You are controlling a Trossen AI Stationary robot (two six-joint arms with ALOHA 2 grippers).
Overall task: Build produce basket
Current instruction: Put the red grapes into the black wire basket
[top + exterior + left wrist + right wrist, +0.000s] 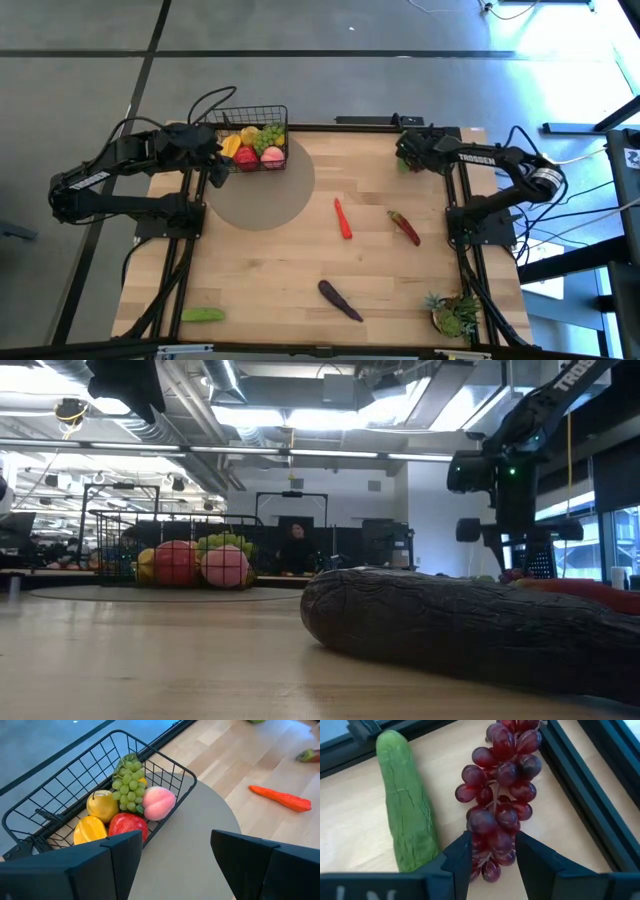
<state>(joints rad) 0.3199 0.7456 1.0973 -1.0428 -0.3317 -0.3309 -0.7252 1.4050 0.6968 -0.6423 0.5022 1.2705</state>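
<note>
- High view: we see the basket (258,140) at the far left of the counter (300,260), part filled; a chili, a carrot, an eggplant (339,299) and a cucumber (203,314) lie loose.
- Low view: the eggplant (470,625) fills the near ground, the basket (170,548) far behind.
- Left wrist view: our left pincer (172,857) gapes wide, empty, beside the basket (100,775).
- Right wrist view: our right pincer (492,851) is part open around red grapes (502,785), a second cucumber (407,800) just beside. We judge about half remains.

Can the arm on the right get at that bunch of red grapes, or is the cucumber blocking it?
Probably yes. The right gripper already has its fingers on either side of the red grapes. The cucumber lies beside the bunch, apart from it, outside the fingers, so it does not seem to be in the way.
</note>
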